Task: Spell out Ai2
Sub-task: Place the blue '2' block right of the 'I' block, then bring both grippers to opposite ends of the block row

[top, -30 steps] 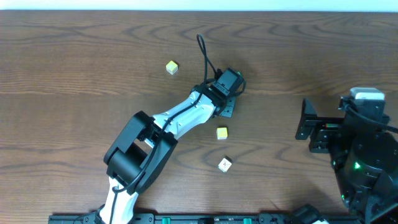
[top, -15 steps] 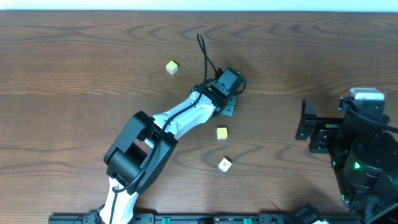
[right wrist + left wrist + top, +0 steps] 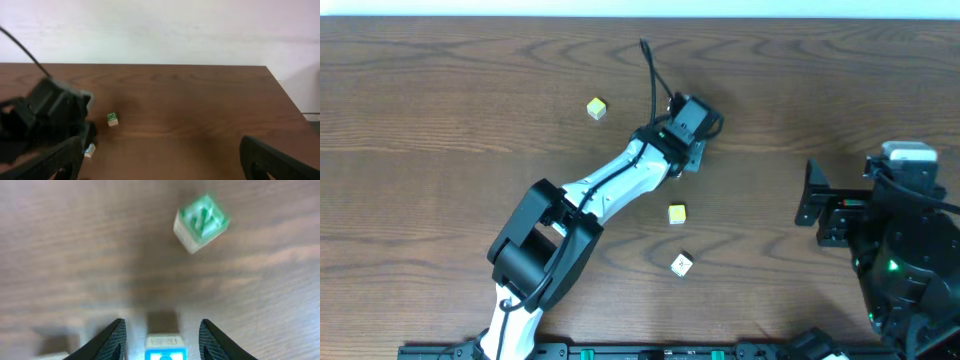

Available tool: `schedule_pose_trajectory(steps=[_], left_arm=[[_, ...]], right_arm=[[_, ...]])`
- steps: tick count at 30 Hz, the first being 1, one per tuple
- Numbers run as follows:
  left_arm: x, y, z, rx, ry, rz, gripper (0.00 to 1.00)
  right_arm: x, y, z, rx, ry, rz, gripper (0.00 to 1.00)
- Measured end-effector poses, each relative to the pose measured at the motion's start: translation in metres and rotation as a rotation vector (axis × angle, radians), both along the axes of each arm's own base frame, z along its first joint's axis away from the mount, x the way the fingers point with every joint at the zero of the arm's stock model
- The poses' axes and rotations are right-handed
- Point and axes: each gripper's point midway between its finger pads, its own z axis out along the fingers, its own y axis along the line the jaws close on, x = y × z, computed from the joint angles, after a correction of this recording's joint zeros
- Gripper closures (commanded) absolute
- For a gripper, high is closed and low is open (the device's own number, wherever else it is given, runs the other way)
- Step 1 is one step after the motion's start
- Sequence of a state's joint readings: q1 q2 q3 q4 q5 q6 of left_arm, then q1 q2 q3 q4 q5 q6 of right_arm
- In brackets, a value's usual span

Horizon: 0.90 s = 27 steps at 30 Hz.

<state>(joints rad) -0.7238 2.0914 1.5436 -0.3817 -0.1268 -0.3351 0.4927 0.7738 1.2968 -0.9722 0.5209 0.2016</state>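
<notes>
Our left gripper (image 3: pixel 162 326) stands apart, a blue block (image 3: pixel 165 348) between its fingers, a green block (image 3: pixel 201 222) lying ahead; our right gripper (image 3: pixel 160 146) is spread wide

Left arm (image 3: pixel 620 180): white link shells, black joint housings; thin black cable (image 3: pixel 648 75) loops off wrist. Left claw (image 3: pixel 162 322): black, curved-edge fingers. Right arm (image 3: pixel 900 230): mostly black, green LED (image 3: pixel 893 266), pale grey cap (image 3: pixel 910 153).

Robotics lab: left arm (image 3: pixel 610 185), right arm (image 3: pixel 905 250), wood table (image 3: pixel 420 120), white wall (image 3: pixel 160 25)
</notes>
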Motion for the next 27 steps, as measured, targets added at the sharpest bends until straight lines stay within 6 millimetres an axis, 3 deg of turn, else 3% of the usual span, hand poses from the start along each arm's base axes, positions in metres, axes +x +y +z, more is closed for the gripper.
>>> schedule_pose_trajectory(steps=[2,3,4,5,6,8,11,15,18,20,23,27], left_arm=[[0.012,-0.003,0.026,0.01,-0.047,0.005,0.46],[0.018,-0.005,0.038,0.008,-0.067,0.009,0.55],[0.022,-0.005,0.05,0.01,-0.079,0.017,0.72],[0.024,-0.003,0.061,0.019,-0.085,0.023,0.87],[0.027,0.0,0.072,0.024,-0.093,0.032,0.94],[0.029,0.015,0.089,0.052,-0.091,0.055,0.94],[0.03,0.068,0.108,0.099,-0.043,0.134,0.94],[0.044,0.173,0.125,0.043,0.064,0.314,0.94],[0.053,0.211,0.123,-0.042,0.114,0.358,0.94],[0.049,0.223,0.109,-0.092,0.172,0.355,0.95],[0.035,0.213,0.075,-0.16,0.264,0.298,0.94],[0.014,0.19,0.03,-0.266,0.353,0.223,0.94]], right_arm=[[0.003,-0.002,-0.005,-0.011,0.021,-0.017,0.03],[0.006,-0.004,-0.01,-0.019,0.036,-0.029,0.16],[0.01,-0.007,-0.017,-0.032,0.059,-0.046,0.36],[0.015,-0.009,-0.028,-0.04,0.093,-0.061,0.7],[0.02,-0.012,-0.039,-0.043,0.131,-0.078,0.85],[0.03,-0.018,-0.062,-0.036,0.213,-0.097,0.99],[0.044,-0.036,-0.09,0.037,0.309,-0.133,0.98],[0.062,-0.061,-0.097,0.222,0.268,-0.101,0.99],[0.078,-0.062,-0.117,0.338,0.275,-0.021,0.99],[0.092,-0.047,-0.157,0.45,0.366,0.078,0.99],[0.105,-0.021,-0.222,0.628,0.543,0.194,0.99],[0.127,0.005,-0.27,0.826,0.631,0.323,0.99]])
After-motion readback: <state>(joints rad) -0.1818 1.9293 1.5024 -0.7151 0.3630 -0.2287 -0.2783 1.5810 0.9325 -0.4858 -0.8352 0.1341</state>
